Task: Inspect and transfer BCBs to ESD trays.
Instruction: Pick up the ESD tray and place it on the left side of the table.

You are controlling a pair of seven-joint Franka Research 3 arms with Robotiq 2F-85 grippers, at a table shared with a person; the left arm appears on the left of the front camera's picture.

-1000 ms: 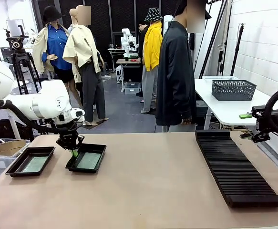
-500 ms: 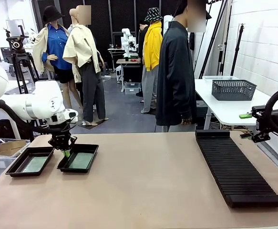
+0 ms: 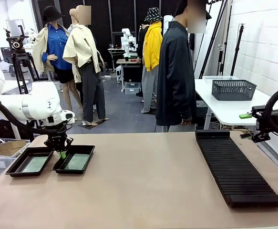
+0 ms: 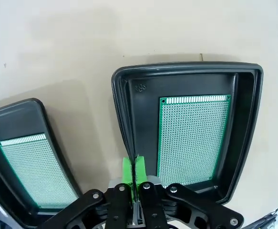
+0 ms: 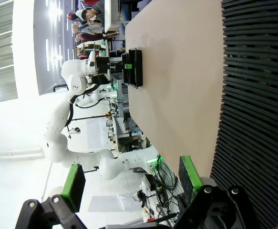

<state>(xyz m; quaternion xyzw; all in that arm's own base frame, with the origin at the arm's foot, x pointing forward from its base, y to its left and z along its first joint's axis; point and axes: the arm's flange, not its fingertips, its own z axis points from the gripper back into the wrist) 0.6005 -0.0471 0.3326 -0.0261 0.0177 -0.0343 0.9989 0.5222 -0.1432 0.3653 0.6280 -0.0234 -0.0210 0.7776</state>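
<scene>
Desk [image 3: 148,191]: a wide, plain tan top is seen, with the trays at the robot's left end and a rack at the right end.
ESD trays [image 3: 74,159]: two shallow, shiny black trays with raised, sloping rims are set side by side, close but apart. One green board is held flat in each.
BCBs [image 4: 192,138]: thin, flat green boards are seen, covered in rows of tiny holes, with a pale strip along one short edge. The board in the right tray is laid toward one side, so a bare black strip of floor is left next to it.
Second board [image 4: 36,169]: it is laid flat in the left tray [image 3: 30,161], and the same dotted green face is shown.
Left gripper [image 4: 133,171]: its green pads are pressed together on the thin rim wall of the right tray, at the side nearest the other tray. The tray is pinched by this wall.
Right gripper [image 5: 131,183]: its fingers are held wide apart and nothing is held between them. It is kept off the right end of the desk, near the rack.
Rack [image 3: 236,167]: a long black ribbed rack is laid on the desk, well apart from the trays.
Person [image 3: 177,76]: a dark jacket is worn, and the person is stood at the far side of the desk.
</scene>
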